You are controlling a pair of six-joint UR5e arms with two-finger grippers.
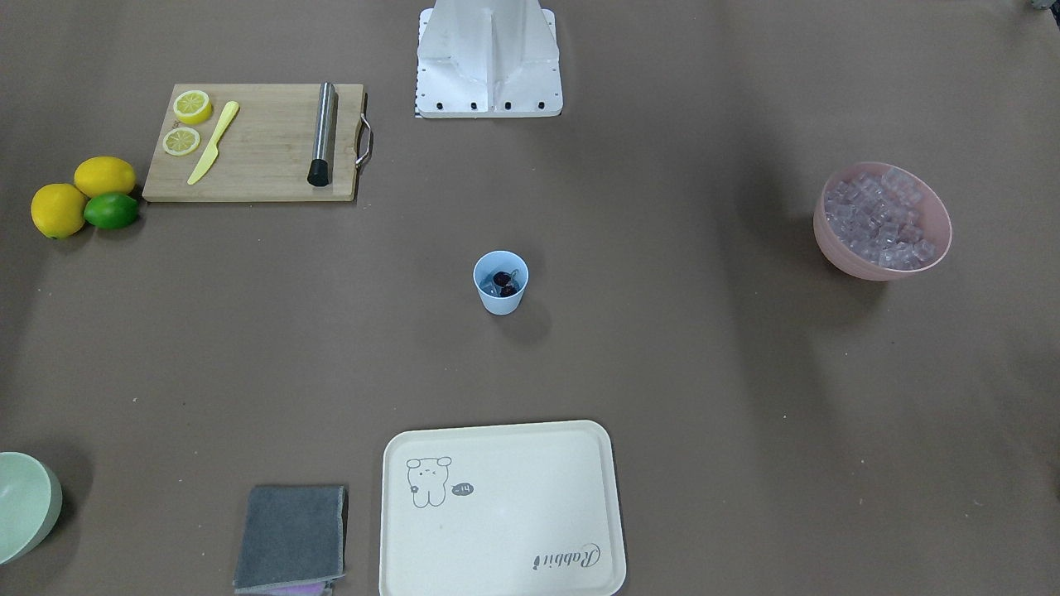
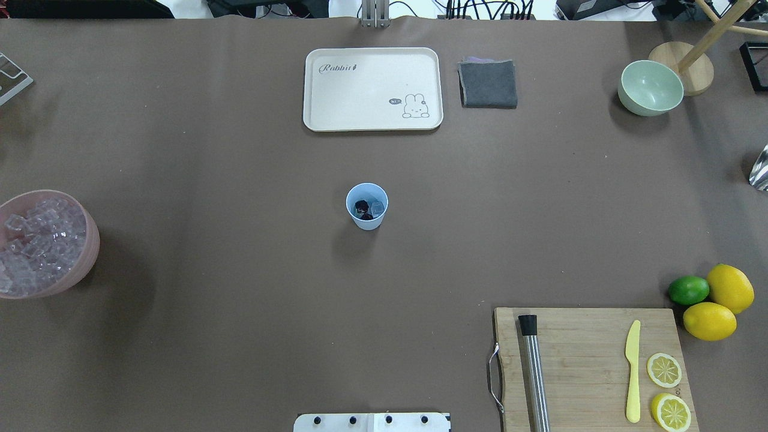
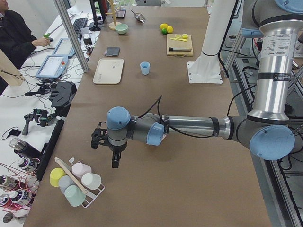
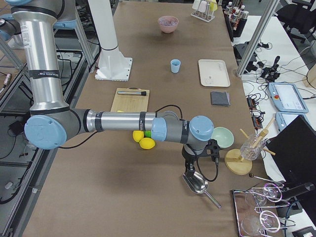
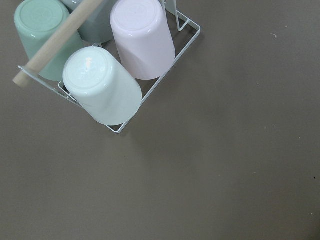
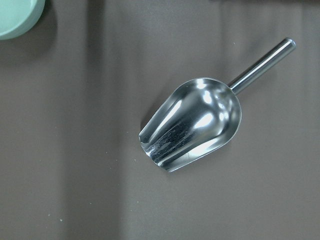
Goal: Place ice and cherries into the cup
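Note:
The pale blue cup (image 2: 366,206) stands upright in the middle of the table, also in the front-facing view (image 1: 500,283). Dark cherries (image 2: 362,208) and at least one clear ice cube (image 2: 377,207) lie inside it. More ice (image 1: 879,217) fills a pink bowl (image 2: 90,240) at the table's left side. My left gripper (image 3: 113,158) hangs above the table's far left end, far from the cup, with its fingers unclear. My right gripper (image 4: 190,170) hangs over a metal scoop (image 6: 192,125) lying on the table at the far right end. I cannot tell if either is open.
A cutting board (image 2: 591,366) holds lemon halves, a yellow knife and a metal muddler. Lemons and a lime (image 2: 711,294) lie beside it. A cream tray (image 2: 372,89), a grey cloth (image 2: 488,83) and a mint bowl (image 2: 650,87) sit at the far edge. A rack of cups (image 5: 100,65) stands under the left wrist.

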